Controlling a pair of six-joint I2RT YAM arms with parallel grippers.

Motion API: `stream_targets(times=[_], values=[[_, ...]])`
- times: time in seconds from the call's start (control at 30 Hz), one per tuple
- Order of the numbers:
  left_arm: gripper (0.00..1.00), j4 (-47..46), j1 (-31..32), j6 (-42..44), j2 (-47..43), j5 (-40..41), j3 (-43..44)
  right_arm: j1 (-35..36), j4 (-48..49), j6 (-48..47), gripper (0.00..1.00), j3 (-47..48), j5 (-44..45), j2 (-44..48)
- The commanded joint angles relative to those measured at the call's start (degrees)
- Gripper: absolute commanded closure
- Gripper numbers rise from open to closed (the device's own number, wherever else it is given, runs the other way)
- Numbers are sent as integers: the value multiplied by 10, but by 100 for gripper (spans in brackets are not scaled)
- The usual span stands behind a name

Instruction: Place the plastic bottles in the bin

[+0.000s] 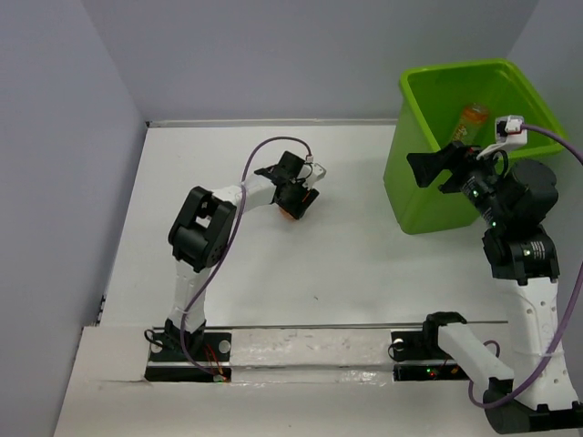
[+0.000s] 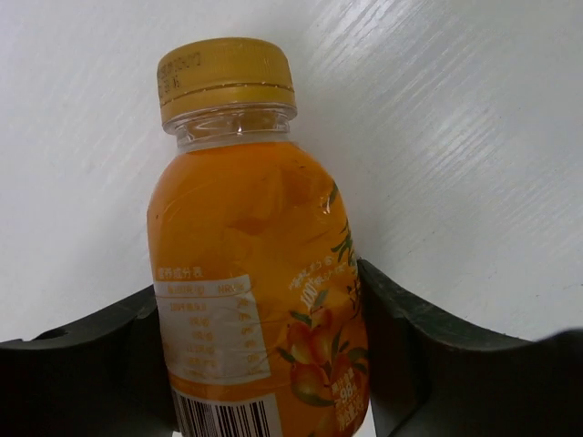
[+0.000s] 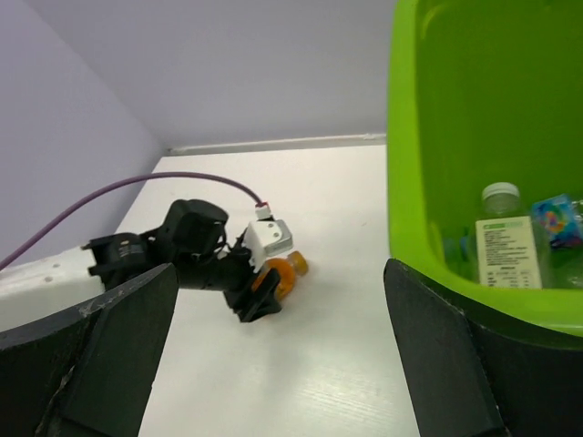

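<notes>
An orange bottle point(image 2: 246, 246) with a yellow cap lies on the white table, left of centre point(image 1: 291, 212). My left gripper point(image 1: 296, 196) is shut on its labelled body, a black finger point(image 2: 91, 364) pressing each side. The lime-green bin point(image 1: 455, 71) stands at the back right. Inside it lie another orange bottle point(image 1: 471, 116), a clear white-labelled bottle point(image 3: 506, 246) and a blue-labelled one point(image 3: 556, 218). My right gripper point(image 1: 424, 169) hangs open and empty at the bin's left wall point(image 3: 405, 137), facing the left arm. The held bottle point(image 3: 284, 273) shows in the right wrist view.
A purple cable point(image 3: 173, 182) runs along the left arm. Grey walls close in the table at the back and left point(image 1: 73, 137). White tabletop point(image 1: 346, 264) lies between the held bottle and the bin.
</notes>
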State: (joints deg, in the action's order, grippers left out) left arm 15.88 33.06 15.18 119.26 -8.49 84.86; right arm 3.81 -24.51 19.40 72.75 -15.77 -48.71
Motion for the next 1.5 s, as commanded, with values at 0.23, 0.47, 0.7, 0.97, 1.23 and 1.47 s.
stream_targets(times=[0.23,0.47,0.7,0.97,1.23,1.47], values=[[87,-95,5,-103,-197,-89,-51,1,25,27,5,-31,-76,77],[86,-252,31,-203,-358,-248,-145,1,108,119,3,-108,-259,65],[85,-303,117,-235,-402,-264,-153,52,139,128,1,-122,-257,25],[85,-313,166,-240,-402,-272,-140,117,180,124,0,-133,-222,-11],[81,-314,188,-241,-411,-261,-137,160,235,159,57,-145,-212,-30],[29,-288,191,-244,-452,-198,-152,166,179,116,98,-68,-68,-7]])
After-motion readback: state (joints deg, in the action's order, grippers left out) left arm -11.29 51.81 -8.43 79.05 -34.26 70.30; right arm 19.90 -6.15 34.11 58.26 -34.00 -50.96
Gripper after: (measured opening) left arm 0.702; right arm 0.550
